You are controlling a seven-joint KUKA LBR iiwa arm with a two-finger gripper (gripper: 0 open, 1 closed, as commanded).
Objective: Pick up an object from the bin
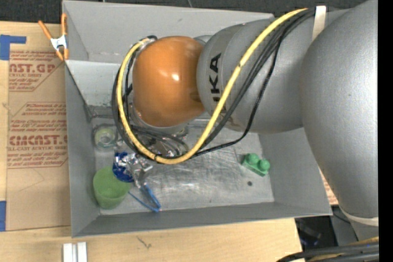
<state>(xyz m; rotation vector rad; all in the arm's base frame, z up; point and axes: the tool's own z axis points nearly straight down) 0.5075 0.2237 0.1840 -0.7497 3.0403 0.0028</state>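
My gripper (161, 144) shows as a bit of metal under the arm's orange cover, low over the left half of the bin. Just to its lower left lies a crumpled blue and silver wrapper-like thing (125, 165), close to or touching the metal; I cannot tell which. A light green round cup-shaped thing (110, 188) sits in the front left corner beside it. A clear thing with blue edges (147, 197) lies along the front wall, below the gripper.
A small green toy brick (255, 164) lies apart on the bin floor at the right. A clear round lid-like thing (104, 135) rests by the left wall. The arm with its cables covers the bin's middle and back.
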